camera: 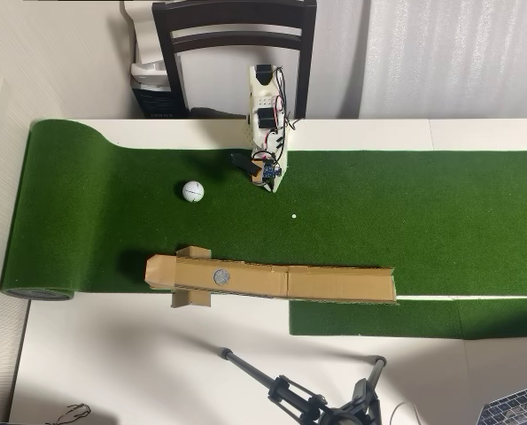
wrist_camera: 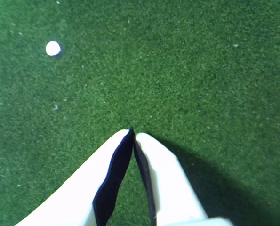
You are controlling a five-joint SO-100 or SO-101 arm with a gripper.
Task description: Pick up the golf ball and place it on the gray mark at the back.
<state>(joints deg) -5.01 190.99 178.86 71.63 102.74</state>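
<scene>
The white golf ball [camera: 193, 191] lies on the green putting mat [camera: 405, 212], left of the arm in the overhead view. The gray round mark [camera: 221, 276] sits on a cardboard strip [camera: 334, 283] along the mat's near edge. My white arm [camera: 267, 106] is folded at the mat's far edge, and my gripper [camera: 276, 184] points down at the turf to the right of the ball, well apart from it. In the wrist view my gripper [wrist_camera: 132, 133] is shut and empty, tips together above bare turf. The ball is out of the wrist view.
A small white dot [camera: 293, 215] lies on the turf just right of the gripper and shows in the wrist view [wrist_camera: 52, 48] at upper left. A dark chair [camera: 236, 35] stands behind the table. A tripod [camera: 307, 398] lies on the white table in front.
</scene>
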